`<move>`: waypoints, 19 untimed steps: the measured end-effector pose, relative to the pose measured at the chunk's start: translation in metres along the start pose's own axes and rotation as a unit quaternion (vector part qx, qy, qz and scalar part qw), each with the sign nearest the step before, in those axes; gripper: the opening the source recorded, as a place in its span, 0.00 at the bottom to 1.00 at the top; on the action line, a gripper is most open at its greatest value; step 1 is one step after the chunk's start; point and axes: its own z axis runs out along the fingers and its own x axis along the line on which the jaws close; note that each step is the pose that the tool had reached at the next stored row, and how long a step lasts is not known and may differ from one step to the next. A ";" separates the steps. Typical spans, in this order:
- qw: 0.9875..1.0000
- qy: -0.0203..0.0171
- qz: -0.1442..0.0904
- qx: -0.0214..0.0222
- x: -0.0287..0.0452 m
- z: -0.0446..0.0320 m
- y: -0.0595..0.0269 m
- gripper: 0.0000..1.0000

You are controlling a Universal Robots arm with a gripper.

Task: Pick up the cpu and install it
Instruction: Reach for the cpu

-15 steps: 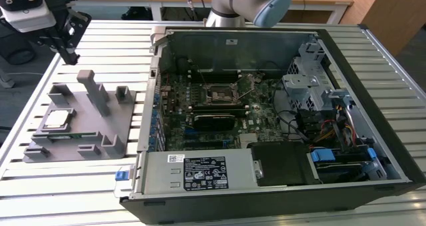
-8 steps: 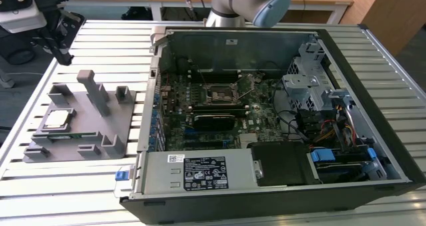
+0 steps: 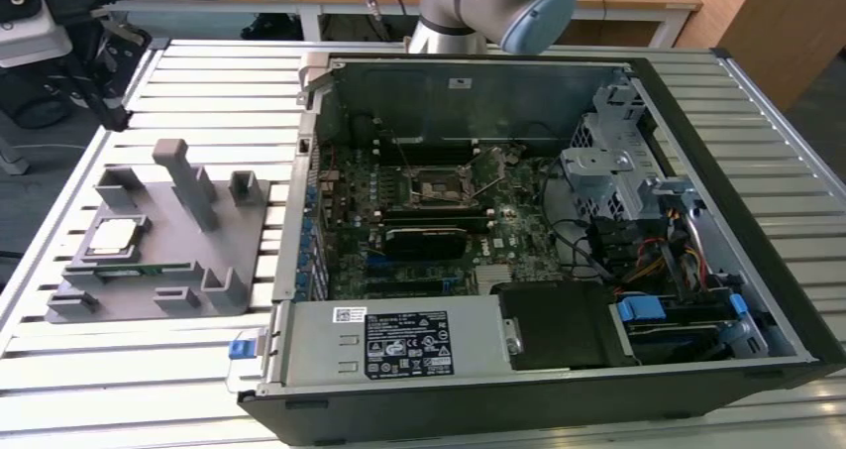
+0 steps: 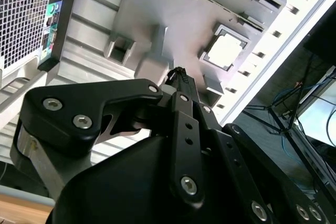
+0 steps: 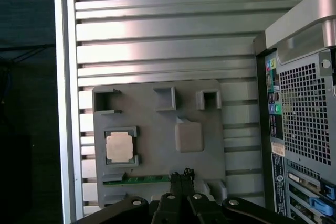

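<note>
Aluminium slats of the table (image 3: 198, 82) are carrying an open computer case (image 3: 556, 409) on the exterior view's right and a grey holder (image 3: 178, 261) on its left. The gripper (image 5: 181, 174), fingers pressed together on nothing, is hanging clear above the holder. The cpu (image 3: 113, 235) is lying in the holder's square pocket.

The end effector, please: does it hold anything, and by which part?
Nothing is held; the end effector is empty, and the cpu lies in its pocket on the grey holder.
</note>
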 end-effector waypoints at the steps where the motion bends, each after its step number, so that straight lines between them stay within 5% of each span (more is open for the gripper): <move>1: 1.000 0.000 0.000 0.000 0.0019 0.0003 -0.0001 0.11; 8: 1.000 0.000 -0.002 0.000 0.0210 0.0028 -0.0017 0.11; 16: 1.000 0.000 -0.004 0.000 0.0533 0.0063 -0.0035 0.11; 19: 1.000 0.000 -0.004 0.000 0.0591 0.0068 -0.0027 0.11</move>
